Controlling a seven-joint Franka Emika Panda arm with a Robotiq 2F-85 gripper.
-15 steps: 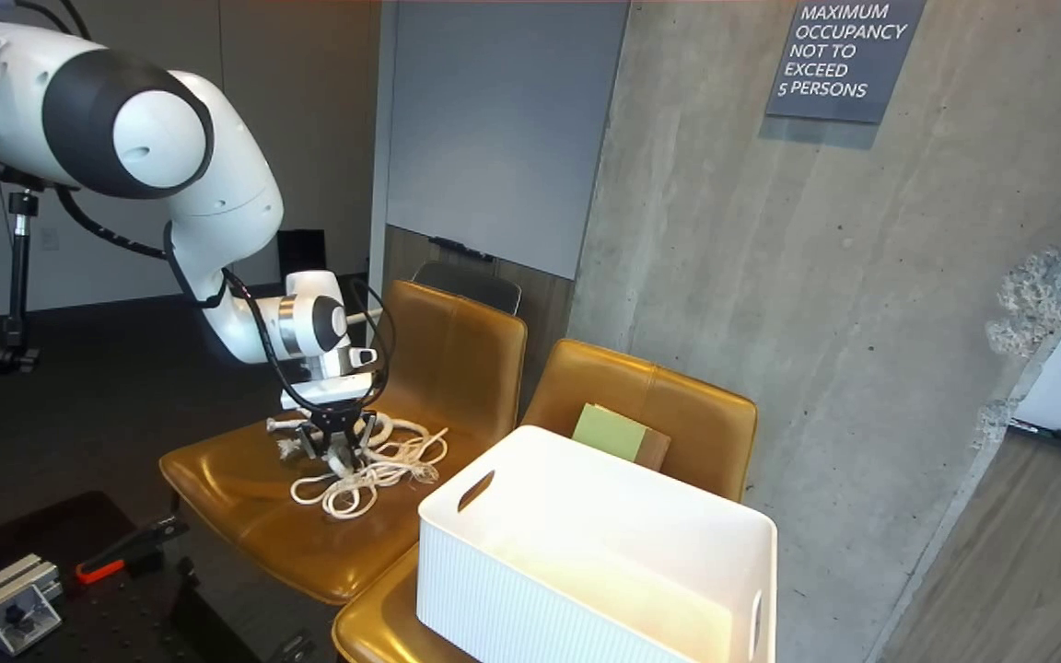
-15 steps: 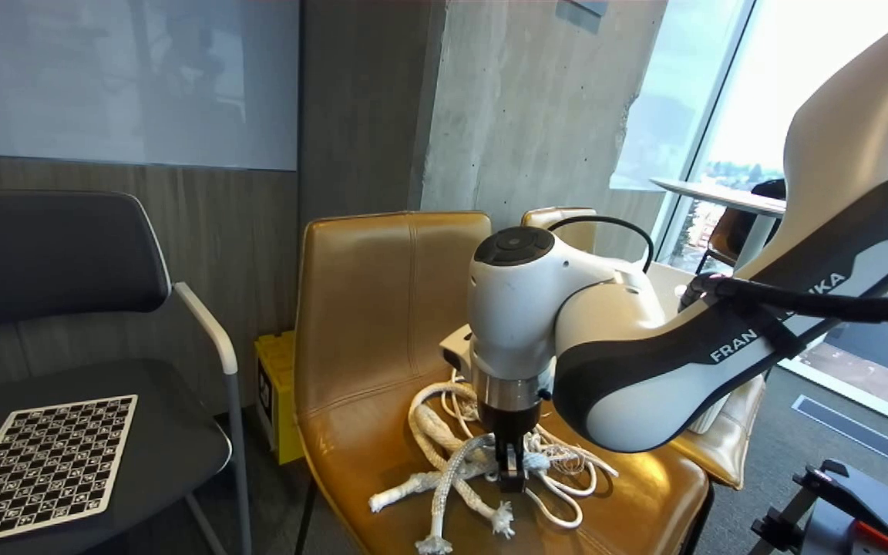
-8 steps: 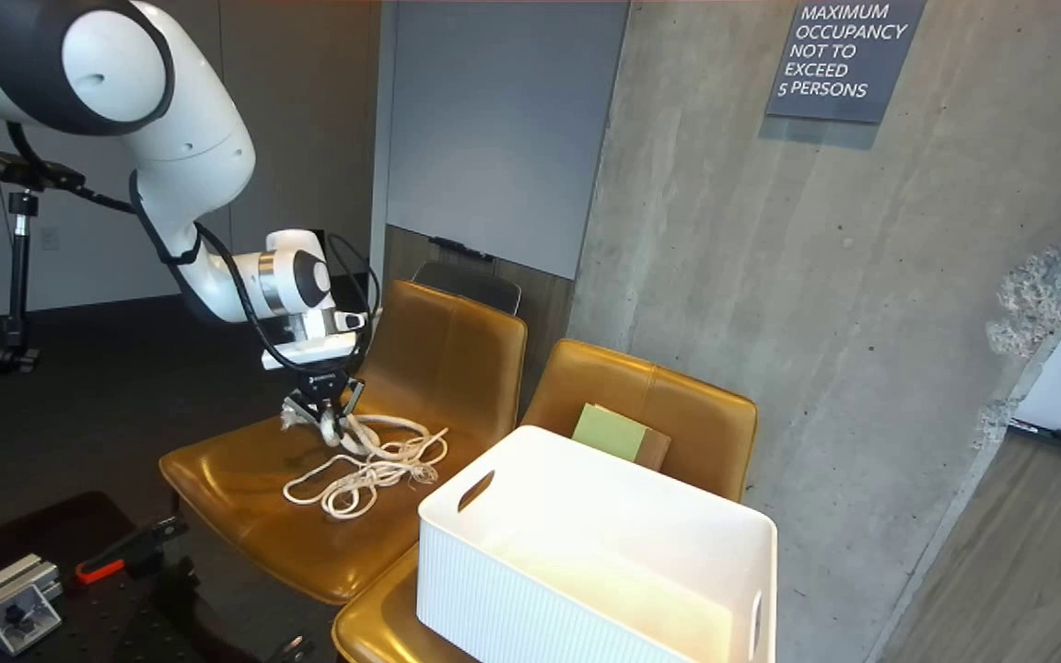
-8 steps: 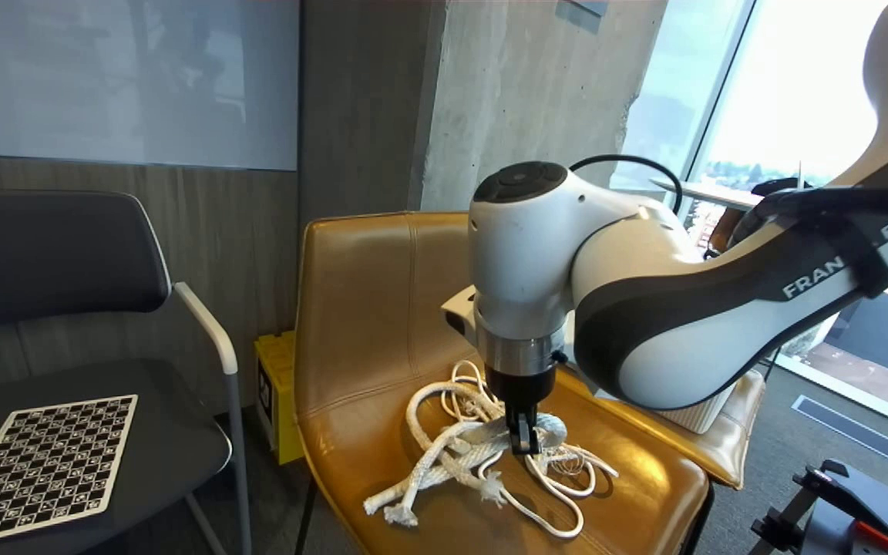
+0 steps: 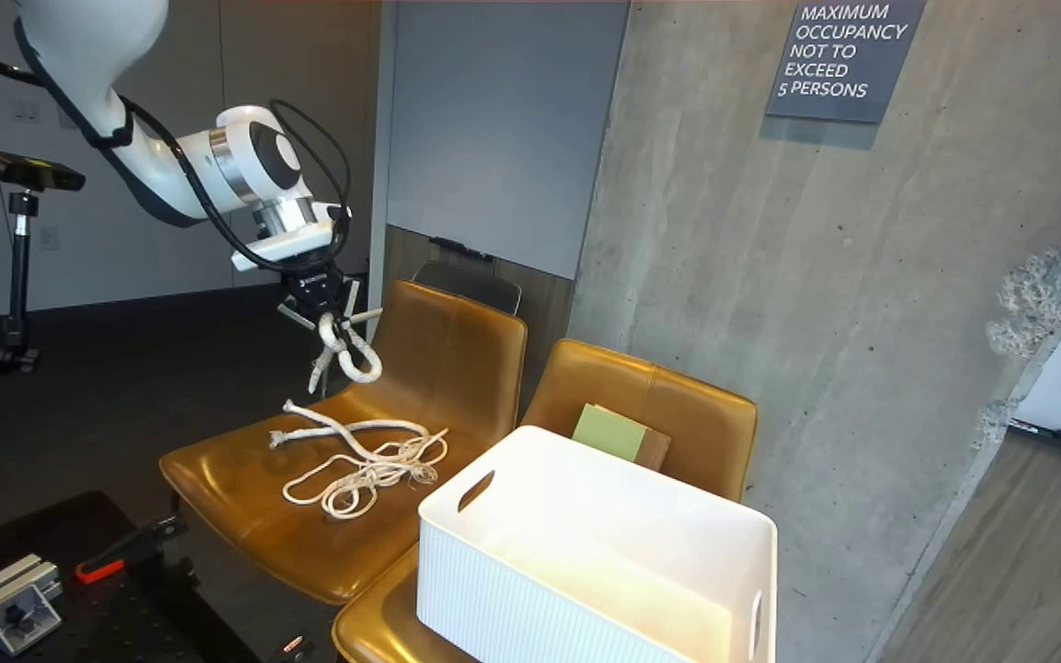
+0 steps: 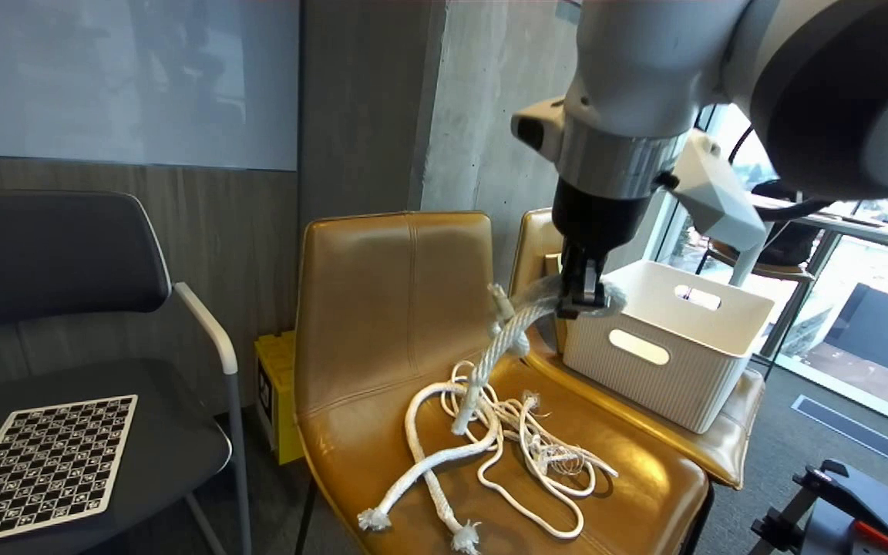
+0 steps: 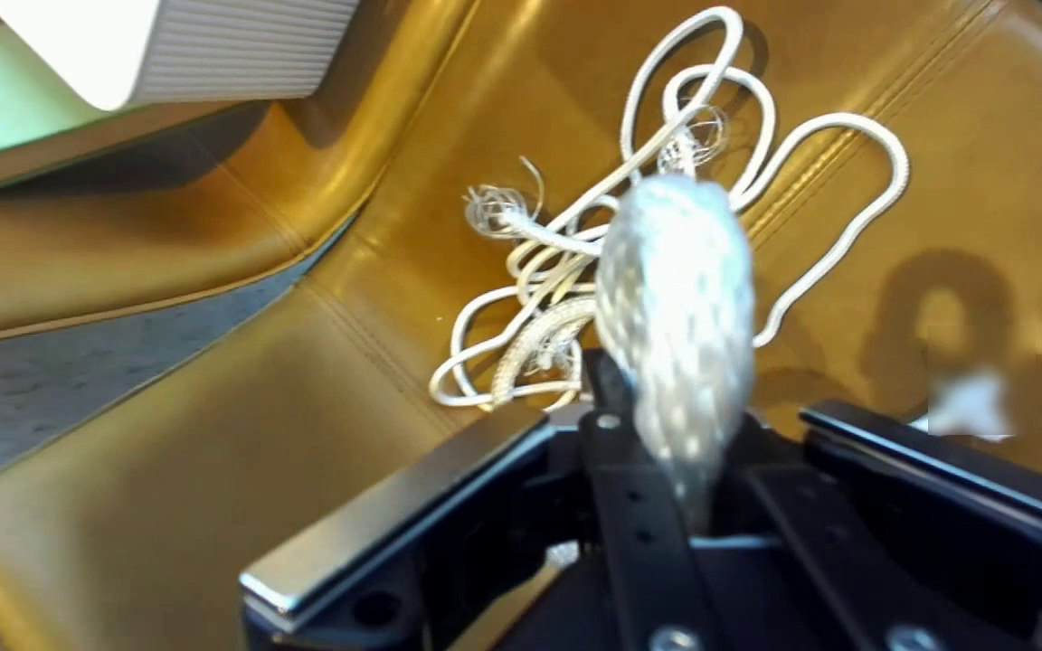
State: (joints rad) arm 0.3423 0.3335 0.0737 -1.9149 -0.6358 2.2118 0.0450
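My gripper is shut on a thick white rope and holds it in the air above the brown chair seat. In an exterior view the held rope hangs from the fingertips with one end low over the seat. In the wrist view its loop stands between the fingers and hides part of what lies behind. Another thick white rope with frayed ends lies on the seat. A tangled thin white cord lies with it; it also shows in the wrist view.
A white ribbed bin stands on the neighbouring brown chair, beside a green book. A dark chair holds a checkered board. A yellow box stands by the wall. A camera stand is behind the arm.
My gripper has risen well above the seat with the thick rope in it. The other thick rope and the thin cord stay on the seat, now more exposed.
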